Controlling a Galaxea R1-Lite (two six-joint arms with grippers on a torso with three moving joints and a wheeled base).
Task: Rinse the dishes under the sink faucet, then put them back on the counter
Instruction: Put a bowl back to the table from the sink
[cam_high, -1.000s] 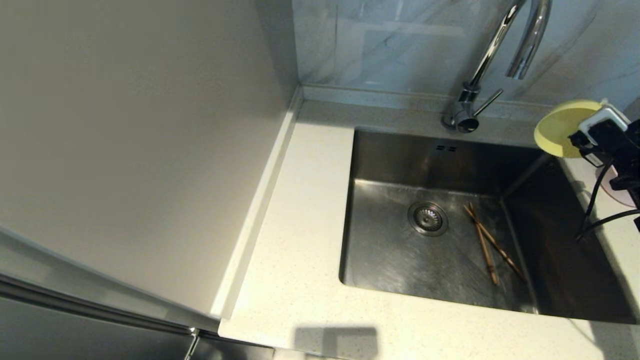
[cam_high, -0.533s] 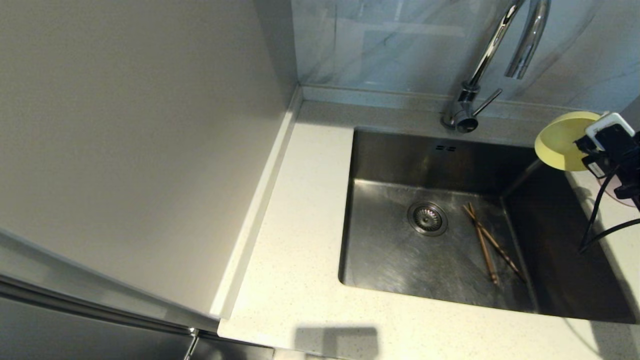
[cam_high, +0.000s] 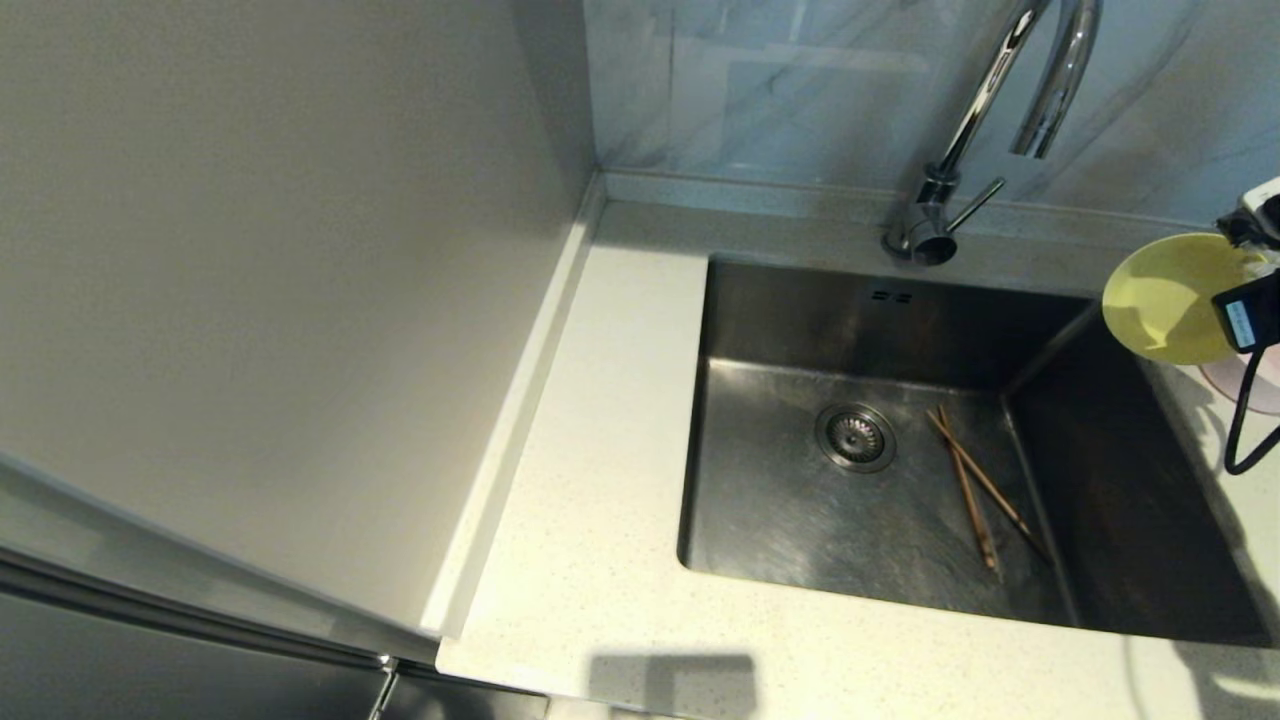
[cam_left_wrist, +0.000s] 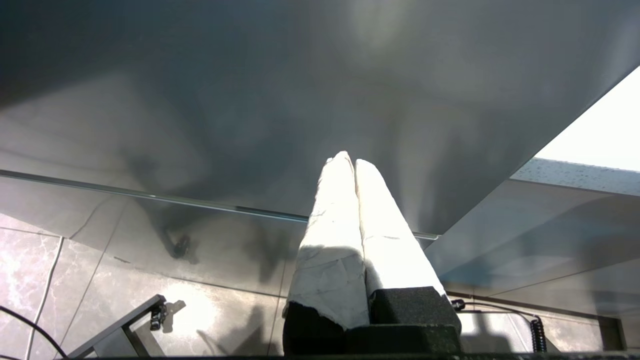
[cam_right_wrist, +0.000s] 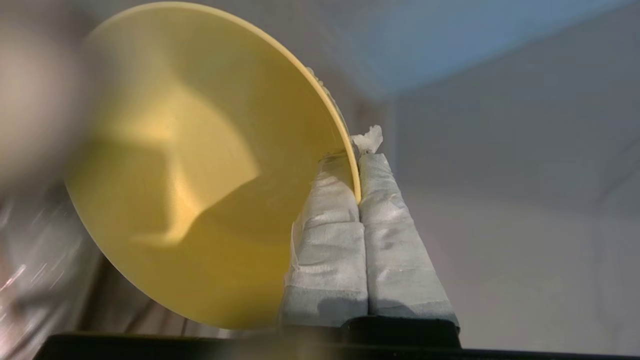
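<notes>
Bowl held at the sink's right edge — worktop just beyond it.

Right hand (cam_right_wrist: 359, 170), at the far right of the head view, has its taped fingers (cam_right_wrist: 327, 240) pressed together on the rim of the small yellow-green round bowl (cam_high: 1165, 298), which is tipped up on edge with its hollow facing the square brushed stainless-steel sink (cam_high: 800, 310). The off-white speckled stone-like worktop (cam_high: 600, 560) lies directly under and to the right of the bowl, where part of the small pale pink round bowl (cam_high: 1262, 385) shows, so setting it down looks like a short move outward and down. The tall chrome gooseneck faucet (cam_high: 985, 100) stands well off to its left. The thin brown wooden chopsticks (cam_high: 975, 492) lie in the basin beside the drain — long axes running front to back, nearer the right arm. Left hand (cam_left_wrist: 354, 162) hangs parked below the worktop, fingers together, empty.
</notes>
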